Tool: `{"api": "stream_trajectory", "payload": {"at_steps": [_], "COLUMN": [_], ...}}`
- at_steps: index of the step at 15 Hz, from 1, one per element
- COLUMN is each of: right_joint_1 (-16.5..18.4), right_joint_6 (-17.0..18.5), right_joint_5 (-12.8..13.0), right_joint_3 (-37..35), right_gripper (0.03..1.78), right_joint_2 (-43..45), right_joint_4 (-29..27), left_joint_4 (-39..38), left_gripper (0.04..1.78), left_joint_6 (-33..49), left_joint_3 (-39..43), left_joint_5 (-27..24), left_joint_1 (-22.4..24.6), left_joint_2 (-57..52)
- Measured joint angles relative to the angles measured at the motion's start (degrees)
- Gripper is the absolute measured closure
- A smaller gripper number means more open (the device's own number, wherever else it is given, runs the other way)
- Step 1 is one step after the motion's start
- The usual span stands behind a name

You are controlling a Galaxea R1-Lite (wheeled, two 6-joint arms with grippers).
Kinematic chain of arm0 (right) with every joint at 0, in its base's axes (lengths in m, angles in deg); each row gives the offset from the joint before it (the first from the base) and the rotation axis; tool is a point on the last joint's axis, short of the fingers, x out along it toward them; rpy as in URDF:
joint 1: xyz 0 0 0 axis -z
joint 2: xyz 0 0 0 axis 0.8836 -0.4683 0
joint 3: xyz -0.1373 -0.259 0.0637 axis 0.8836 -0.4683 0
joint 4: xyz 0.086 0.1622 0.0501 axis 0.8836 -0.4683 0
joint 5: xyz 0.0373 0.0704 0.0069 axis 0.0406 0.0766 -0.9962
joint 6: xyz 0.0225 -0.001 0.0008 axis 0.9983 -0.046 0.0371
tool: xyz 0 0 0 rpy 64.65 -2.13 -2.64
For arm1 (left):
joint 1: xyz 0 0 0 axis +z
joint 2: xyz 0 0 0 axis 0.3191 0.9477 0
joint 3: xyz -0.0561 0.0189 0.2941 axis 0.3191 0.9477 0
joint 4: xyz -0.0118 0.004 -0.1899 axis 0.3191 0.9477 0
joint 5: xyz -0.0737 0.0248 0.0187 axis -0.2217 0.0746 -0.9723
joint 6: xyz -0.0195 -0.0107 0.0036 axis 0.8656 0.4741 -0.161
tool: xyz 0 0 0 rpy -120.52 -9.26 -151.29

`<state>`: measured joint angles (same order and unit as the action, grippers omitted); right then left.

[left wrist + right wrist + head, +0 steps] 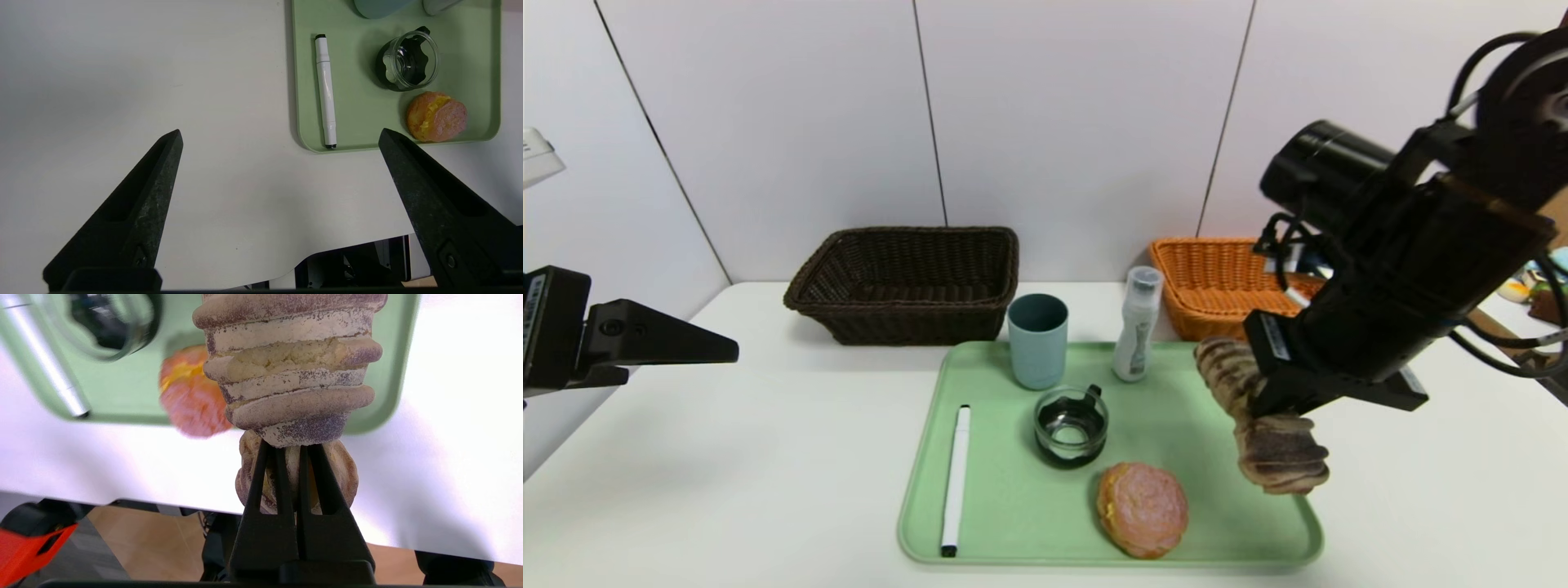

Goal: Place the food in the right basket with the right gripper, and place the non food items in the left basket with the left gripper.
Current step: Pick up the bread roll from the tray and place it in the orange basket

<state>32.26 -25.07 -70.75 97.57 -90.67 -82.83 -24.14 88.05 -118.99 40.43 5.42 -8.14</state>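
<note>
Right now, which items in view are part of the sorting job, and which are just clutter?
Job:
- striped bread, held by right gripper
- pink bun
- marker
- blue cup
- white bottle
- glass jar
- dark basket
- orange basket
- left gripper, idle, open

Just there:
- green tray
- table
</note>
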Motion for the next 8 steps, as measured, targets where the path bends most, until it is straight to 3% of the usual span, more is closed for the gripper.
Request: {"api": "stream_trajectory", "payload": {"at_steps": [3, 5, 7, 8], "right_joint_1": [1.1, 5.6, 11.1, 13.8], "right_joint_6": [-0.6, 0.7, 6.4, 10.9], "right_joint_5": [-0.6, -2.3, -5.4, -6.3], "right_joint_3": [3.5, 6.7, 8.6, 9.1], "right_gripper": [1.74, 1.74, 1.74, 1.74], "right_joint_2": [7.5, 9.5, 8.1, 6.2], "right_joint_4": [2.1, 9.5, 18.8, 23.7], "left_joint_4": [-0.2, -0.3, -0.3, -0.2], "left_gripper": [0.13, 0.13, 0.13, 0.13], "left_joint_6": [0.0, 0.0, 0.0, 0.1], "left_joint_3": [0.6, 0.8, 0.8, 0.9], "left_joint_5": [-0.1, -0.2, -0.2, -0.2], "left_joint_1": [0.0, -0.1, -0.1, -0.1], "left_joint_2": [0.0, 0.0, 0.0, 0.0]}}
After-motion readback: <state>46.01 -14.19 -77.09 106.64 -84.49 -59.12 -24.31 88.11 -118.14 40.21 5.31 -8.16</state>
